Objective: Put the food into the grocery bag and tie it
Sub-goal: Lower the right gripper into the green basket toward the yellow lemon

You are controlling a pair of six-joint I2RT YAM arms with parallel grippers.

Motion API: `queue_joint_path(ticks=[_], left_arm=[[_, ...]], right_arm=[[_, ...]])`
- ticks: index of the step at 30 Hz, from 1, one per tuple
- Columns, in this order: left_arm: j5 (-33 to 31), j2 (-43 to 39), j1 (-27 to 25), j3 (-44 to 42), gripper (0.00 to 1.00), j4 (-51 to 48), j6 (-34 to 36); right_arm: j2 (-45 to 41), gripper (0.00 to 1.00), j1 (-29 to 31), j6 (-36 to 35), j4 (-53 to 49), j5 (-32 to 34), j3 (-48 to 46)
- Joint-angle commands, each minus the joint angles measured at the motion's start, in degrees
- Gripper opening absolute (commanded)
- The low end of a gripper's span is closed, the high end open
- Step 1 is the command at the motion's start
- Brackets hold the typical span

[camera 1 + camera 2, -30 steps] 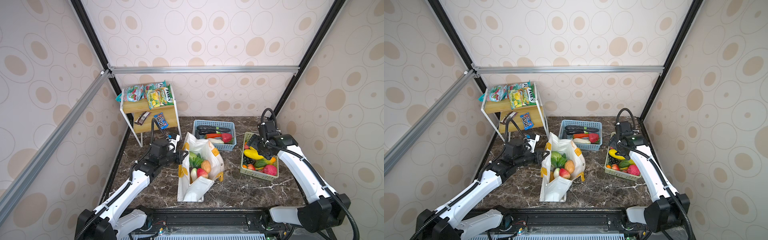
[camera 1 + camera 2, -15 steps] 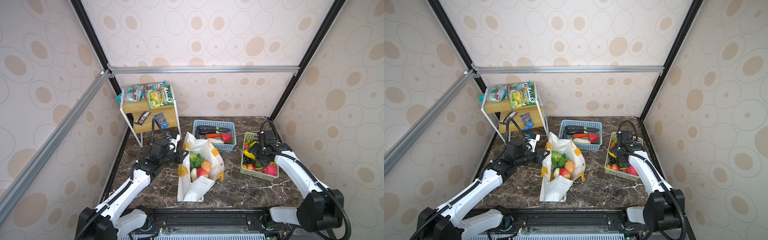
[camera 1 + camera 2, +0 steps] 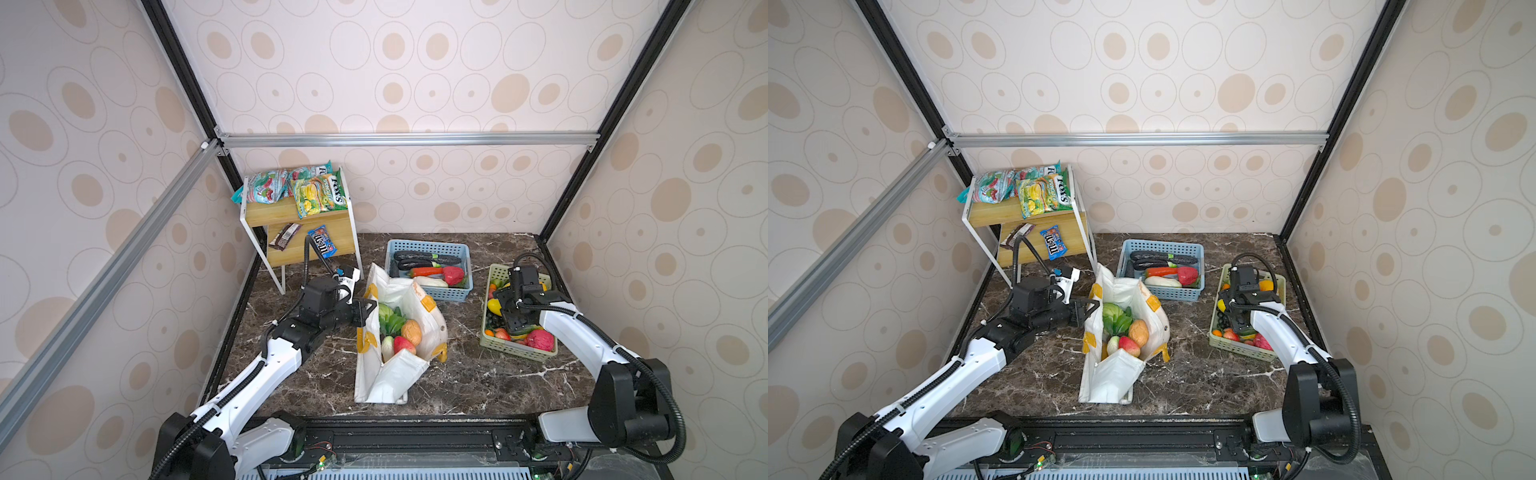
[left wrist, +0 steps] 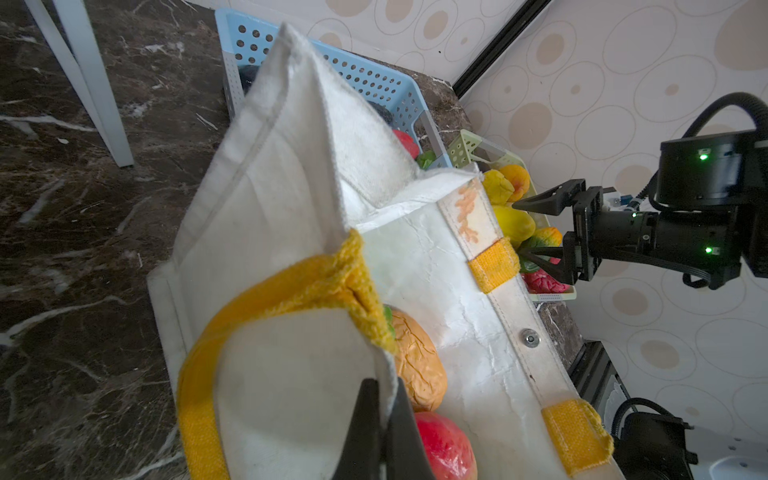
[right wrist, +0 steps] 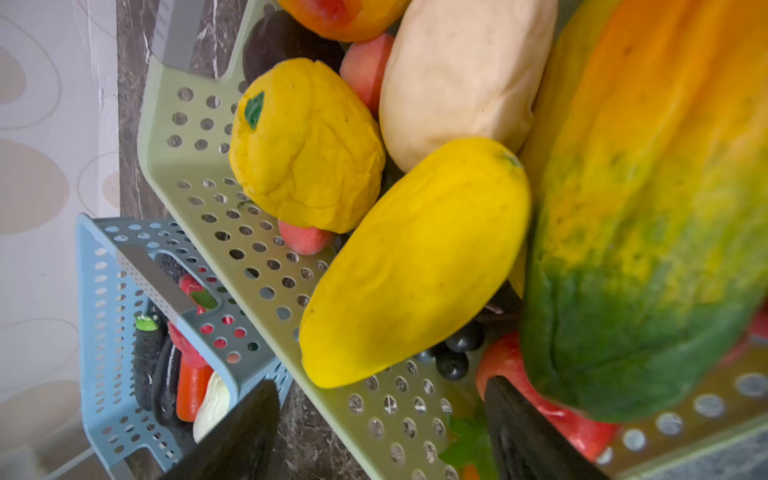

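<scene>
in a top view the grocery bag [image 3: 390, 374] stands mid-table with food [image 3: 411, 332] inside, and the left gripper [image 3: 366, 312] is at its rim. in the left wrist view its fingers [image 4: 365, 424] pinch the bag's edge tight. in the right wrist view the right gripper [image 5: 380, 386] is spread wide over the green basket [image 5: 257, 253], holding nothing.

blue packet [image 3: 1053, 243]: "m&m's" | green bag [image 3: 1045, 194]: "Fox's"

Outstretched left arm [image 3: 270, 365], jaws pinched together; right arm [image 3: 577, 332] bent downward, jaws well apart.
</scene>
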Motion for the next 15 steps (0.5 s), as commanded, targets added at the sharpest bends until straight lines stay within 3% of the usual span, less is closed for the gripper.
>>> queue_joint_path(ticks=[1, 6, 15], left_arm=[[-1.1, -0.2, -0.3, 0.0, 0.00, 0.2, 1.2], [-1.2, 0.3, -0.3, 0.1, 0.00, 0.2, 1.6], [-1.7, -0.1, -0.3, 0.1, 0.00, -0.1, 1.5]], right_arm=[[1.6, 0.81, 0.1, 8.6, 1.6, 0.2, -0.9], [2.7, 0.80, 0.2, 15.2, 2.7, 1.5, -2.5], [6.5, 0.80, 0.2, 18.3, 2.8, 6.2, -0.2]])
